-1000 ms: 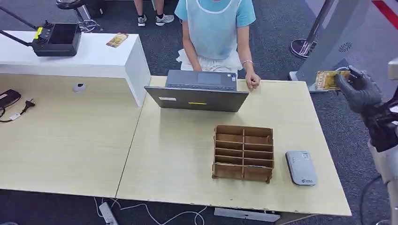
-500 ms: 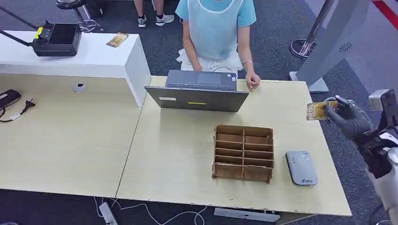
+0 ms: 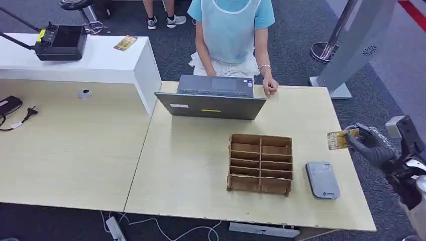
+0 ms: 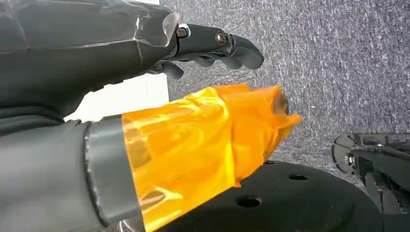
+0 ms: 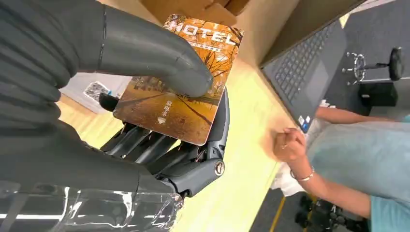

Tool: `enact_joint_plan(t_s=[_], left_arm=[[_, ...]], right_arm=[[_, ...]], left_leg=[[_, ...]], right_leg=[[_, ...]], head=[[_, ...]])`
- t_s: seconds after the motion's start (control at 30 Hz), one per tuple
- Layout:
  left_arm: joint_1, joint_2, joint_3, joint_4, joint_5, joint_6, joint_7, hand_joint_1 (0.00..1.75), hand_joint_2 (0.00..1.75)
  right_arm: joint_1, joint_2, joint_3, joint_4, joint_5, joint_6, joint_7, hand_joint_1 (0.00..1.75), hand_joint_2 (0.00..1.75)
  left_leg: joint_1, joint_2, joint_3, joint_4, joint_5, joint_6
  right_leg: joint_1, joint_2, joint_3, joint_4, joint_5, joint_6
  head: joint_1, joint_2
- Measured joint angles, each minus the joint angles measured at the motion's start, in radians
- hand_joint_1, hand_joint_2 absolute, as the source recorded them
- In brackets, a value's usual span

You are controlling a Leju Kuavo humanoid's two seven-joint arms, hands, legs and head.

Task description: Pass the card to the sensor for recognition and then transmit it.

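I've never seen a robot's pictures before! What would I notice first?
Probably the robot's grey right hand at the pale wooden table's right edge, pinching an orange hotel card with autumn trees above the flat grey sensor box. Next comes the brown slotted wooden organiser mid-table, and the person in a light blue shirt behind the open grey laptop.

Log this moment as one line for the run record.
right robot hand: holds hotel card | card: over table's right edge, above grey sensor | left robot hand: empty, over carpet
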Motion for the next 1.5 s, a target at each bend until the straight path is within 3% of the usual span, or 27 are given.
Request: enact_joint_plan(t_s=[0.67, 1.03, 1.5], left_arm=[[0.0, 0.001, 0.0, 0.0, -0.002, 0.001, 0.0, 0.0, 0.0], [0.0, 0.001, 0.001, 0.0, -0.002, 0.0, -0.003, 0.0, 0.0], [0.0, 0.001, 0.001, 0.0, -0.007, 0.001, -0.003, 0.0, 0.0]], right_arm=[[0.056, -0.014, 0.01, -0.016, 0.108, -0.03, 0.018, 1.75, 1.75], [0.09, -0.034, 0.026, -0.018, 0.097, 0.001, -0.002, 1.75, 1.75], [0.158, -0.034, 0.028, -0.035, 0.108, -0.016, -0.001, 1.75, 1.75]], left_leg=[[0.0, 0.0, 0.0, 0.0, 0.0, 0.0], [0.0, 0.0, 0.0, 0.0, 0.0, 0.0], [0.0, 0.0, 0.0, 0.0, 0.0, 0.0]], right_leg=[[0.0, 0.0, 0.0, 0.0, 0.0, 0.0], [0.0, 0.0, 0.0, 0.0, 0.0, 0.0], [0.0, 0.0, 0.0, 0.0, 0.0, 0.0]], head=[[0.0, 0.0], [0.0, 0.0], [0.0, 0.0]])
